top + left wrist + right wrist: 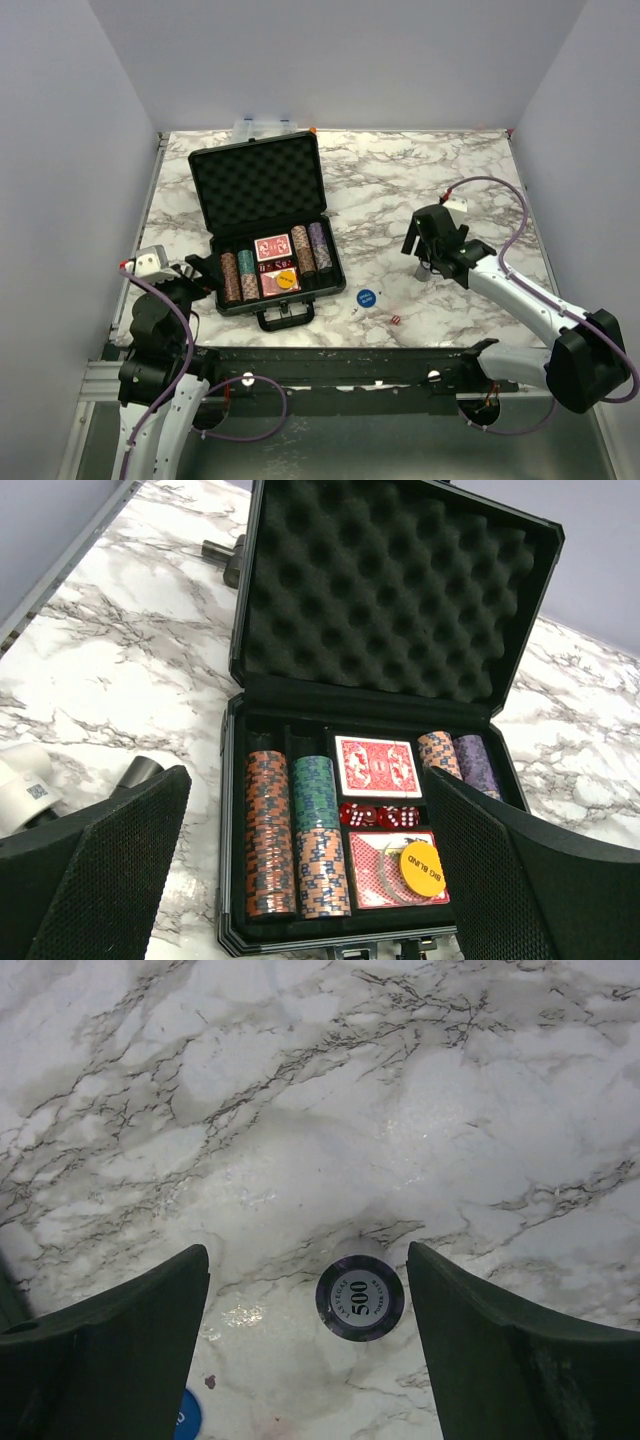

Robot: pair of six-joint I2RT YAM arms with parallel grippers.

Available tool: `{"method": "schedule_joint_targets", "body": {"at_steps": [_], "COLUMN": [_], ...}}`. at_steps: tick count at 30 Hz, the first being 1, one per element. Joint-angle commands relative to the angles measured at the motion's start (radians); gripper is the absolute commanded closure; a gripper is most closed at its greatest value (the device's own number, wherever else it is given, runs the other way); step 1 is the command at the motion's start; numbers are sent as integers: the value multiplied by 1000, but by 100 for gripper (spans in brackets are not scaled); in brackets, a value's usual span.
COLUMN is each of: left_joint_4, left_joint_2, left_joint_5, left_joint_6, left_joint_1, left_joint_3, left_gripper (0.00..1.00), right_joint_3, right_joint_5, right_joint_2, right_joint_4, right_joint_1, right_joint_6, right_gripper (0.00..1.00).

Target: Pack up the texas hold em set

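We found the black briefcase [258, 185] lying open on the left half of the marble tabletop [420, 180]. Its foam-lined lid was tilted back away from the arms and its handle [285, 318] faced the near edge. In the tray the chip stacks [270, 840] lay on their sides, two long columns at the left and two equally long ones at the right. Between them sat the red-backed card decks [377, 766], one behind the other. A row of red dice [378, 816] lay between the decks, and a yellow disc [422, 868] marked BIG BLIND rested on the nearer deck.

The left end effector [308, 780] was at the near left corner of the case, its jaws spread wide and gripping nothing.

The right end effector [307, 1255] pointed down over the right half of the tabletop, well apart from the case, its jaws also wide. A short stack of purple chips [360, 1300] marked 500 stood on the marble between its fingers [500, 1340], touching neither.

The blue round button [366, 296] lay just beyond the case's near right corner, with tiny loose dice [395, 319] near it. A clear plastic box [262, 127] sat behind the lid at the far edge.
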Motion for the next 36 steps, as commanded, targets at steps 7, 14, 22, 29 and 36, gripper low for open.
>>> {"method": "schedule_joint_targets", "body": {"at_steps": [7, 14, 22, 29, 36], "left_joint_4": [23, 24, 24, 23, 25], "left_joint_2": [23, 22, 19, 15, 15], "left_joint_5": [52, 54, 56, 56, 59], "left_joint_6": [16, 17, 19, 19, 19], "left_joint_1": [-5, -4, -4, -4, -4], "left_joint_3": [-5, -5, -7, -7, -7], "left_gripper": [1, 1, 1, 1, 1], "right_joint_3": [-60, -67, -91, -94, -89], "right_joint_5": [-23, -16, -44, -45, -48], "right_joint_2": [33, 57, 64, 77, 99], "right_joint_4": [-3, -16, -7, -1, 3], "right_joint_1": [-3, -3, -3, -4, -3], "right_joint_6": [80, 100, 119, 124, 107], "right_gripper": [25, 22, 28, 40, 64]}}
